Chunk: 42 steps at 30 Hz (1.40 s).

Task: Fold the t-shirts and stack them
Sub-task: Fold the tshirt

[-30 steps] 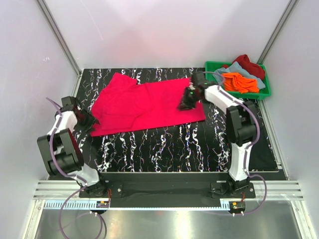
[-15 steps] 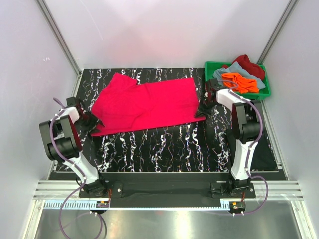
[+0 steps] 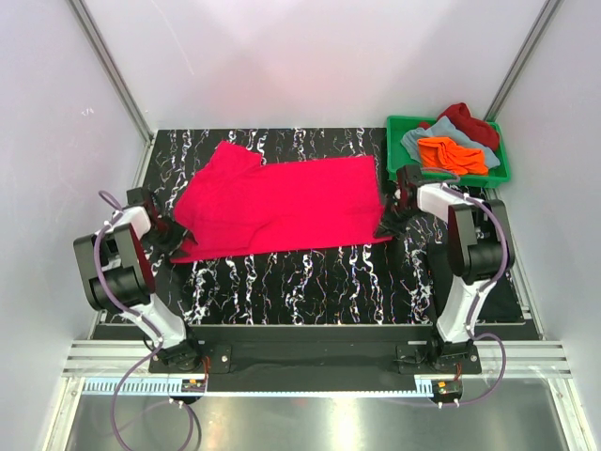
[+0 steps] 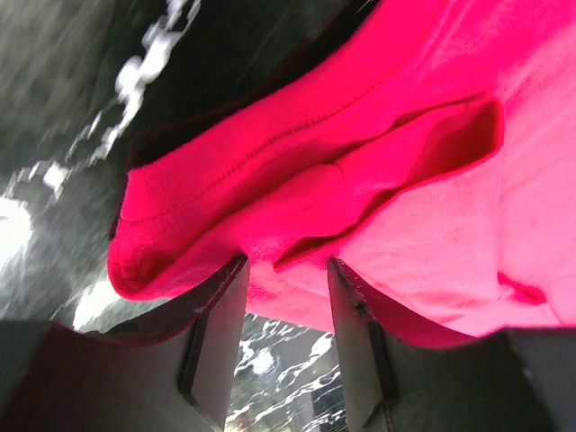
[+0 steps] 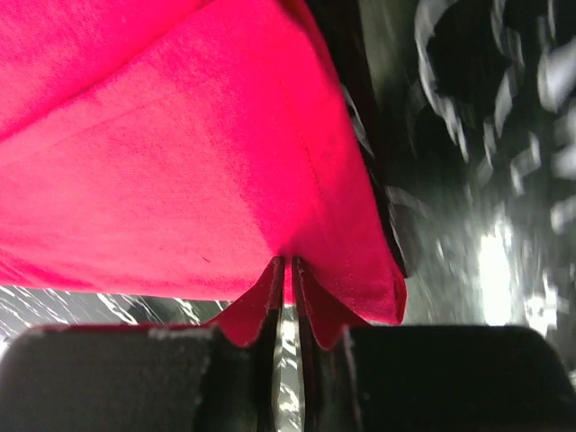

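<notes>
The likeliest slip is on the left. The left gripper [image 3: 174,235] sits at the 8 o'clock corner of the pinkish-red t-shirt [image 3: 282,202] with its fingers apart around a bunched fold of hem, and I cannot tell whether they actually bite the cloth. If they don't, any lift or pull would carry only the right side and drag the shirt askew. The right gripper [image 3: 390,225], at the 4 o'clock corner, is clamped on a thin edge of the same shirt (a shallow pinch, by the look of the wrist view), so a quick tug could strip the hem out. Uneven pulling between the two would also set in wrinkles before the fold.

The shirt lies spread flat across the middle of the surface [image 3: 310,282], long side running 9 to 3, a sleeve rumpled toward 10 o'clock. The other t-shirts [image 3: 451,155] are heaped in the green crate [image 3: 396,141] at 2 o'clock.
</notes>
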Each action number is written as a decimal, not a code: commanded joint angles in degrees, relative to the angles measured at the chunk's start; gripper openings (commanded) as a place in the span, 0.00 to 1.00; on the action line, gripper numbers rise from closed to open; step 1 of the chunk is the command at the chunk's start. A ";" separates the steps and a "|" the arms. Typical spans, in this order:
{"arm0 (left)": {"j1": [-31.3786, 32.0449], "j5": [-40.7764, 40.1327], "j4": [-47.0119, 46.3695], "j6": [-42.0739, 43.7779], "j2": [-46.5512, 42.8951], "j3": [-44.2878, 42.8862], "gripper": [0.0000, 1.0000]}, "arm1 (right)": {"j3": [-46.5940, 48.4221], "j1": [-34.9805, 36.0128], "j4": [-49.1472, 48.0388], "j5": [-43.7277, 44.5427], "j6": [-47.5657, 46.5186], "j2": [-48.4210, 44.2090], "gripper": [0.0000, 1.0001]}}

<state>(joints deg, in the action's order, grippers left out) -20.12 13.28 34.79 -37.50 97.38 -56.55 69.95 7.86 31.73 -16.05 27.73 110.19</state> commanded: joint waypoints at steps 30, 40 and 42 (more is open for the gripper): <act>5.00 -0.97 0.28 11.21 8.23 -31.05 0.62 | 38.19 -0.12 10.64 5.24 -2.77 10.19 0.66; 5.27 1.40 -1.83 17.28 25.40 -47.25 0.62 | 59.86 -0.21 14.07 9.28 -1.19 25.77 0.58; 5.35 1.40 -1.83 16.32 26.54 -46.63 0.62 | 60.82 0.31 13.98 12.34 1.18 27.18 0.58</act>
<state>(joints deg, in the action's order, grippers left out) -14.94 13.10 34.57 -22.17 123.20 -100.97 127.07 7.84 44.03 -8.84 26.37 136.16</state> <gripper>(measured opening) 0.627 0.582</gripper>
